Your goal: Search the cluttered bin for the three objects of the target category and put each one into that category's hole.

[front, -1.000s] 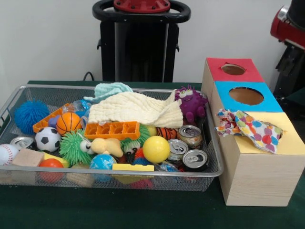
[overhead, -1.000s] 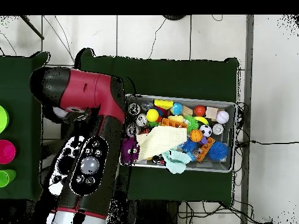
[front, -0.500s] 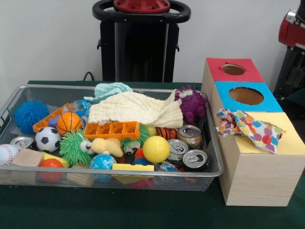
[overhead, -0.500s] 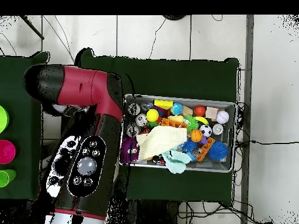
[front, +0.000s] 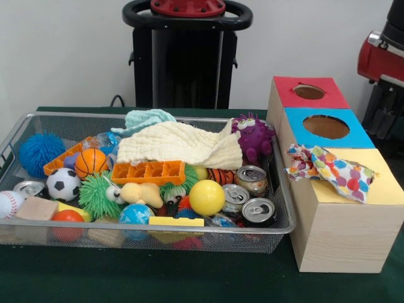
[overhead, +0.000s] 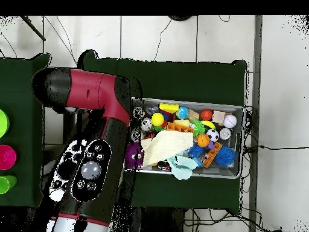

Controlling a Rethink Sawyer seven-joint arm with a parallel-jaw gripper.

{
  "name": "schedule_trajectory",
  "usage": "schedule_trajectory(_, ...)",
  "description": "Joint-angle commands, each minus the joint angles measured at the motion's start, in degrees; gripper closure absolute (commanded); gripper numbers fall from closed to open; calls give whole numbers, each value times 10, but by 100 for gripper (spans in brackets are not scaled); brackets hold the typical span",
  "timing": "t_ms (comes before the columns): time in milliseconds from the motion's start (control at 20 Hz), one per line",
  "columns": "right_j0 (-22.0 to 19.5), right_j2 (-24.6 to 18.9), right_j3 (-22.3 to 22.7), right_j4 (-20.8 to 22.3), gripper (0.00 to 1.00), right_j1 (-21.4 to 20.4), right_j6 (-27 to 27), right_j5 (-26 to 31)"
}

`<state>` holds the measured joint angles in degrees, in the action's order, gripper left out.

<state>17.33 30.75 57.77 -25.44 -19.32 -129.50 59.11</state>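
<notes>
Cloth pieces are seen in two places: a dotted cloth (front: 331, 170) is draped over the yellow section (front: 385, 186) of the wooden box (front: 341, 240), on the side where the arm (front: 380, 57) shows, and two more lie in the wire bin (front: 158, 228), farther from the arm.

At the bin's near rim, at the end closest to the arm, three cans (front: 258, 211) are clustered upright, with a yellow ball (front: 206, 197) just beside them. Away from the arm along that rim, a green spiky ball (front: 98, 196), a soccer ball (front: 63, 184) and a baseball (front: 9, 203) are found. An orange tray (front: 149, 172) lies across the middle of the pile, and a small basketball (front: 91, 162) and a blue spiky ball (front: 40, 151) sit toward the end most distant from the arm.

Behind the tray, a cream cloth (front: 180, 144) is spread over the clutter, and a teal cloth (front: 148, 118) is bunched against its far edge. A purple toy (front: 254, 136) stands touching the cream cloth at the corner nearest the box.

On the box, a blue section with a round hole (front: 326, 127) comes behind the yellow one, and a red section with a smaller hole (front: 309, 92) lies farthest.

Only a red and black part of the arm is seen at the edge beyond the box; from above the box is covered by it. The gripper itself is not shown, so whether it is apart or together cannot be told.
</notes>
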Motion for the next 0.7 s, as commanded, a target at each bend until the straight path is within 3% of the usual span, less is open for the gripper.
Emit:
schedule_trajectory(50,-18,-8,-14,19,100,27,-134,-13)
schedule_trajectory(450,-28,-8,-27,14,100,45,-128,-34)
schedule_trajectory(700,-43,-28,-25,10,100,71,-114,-88)
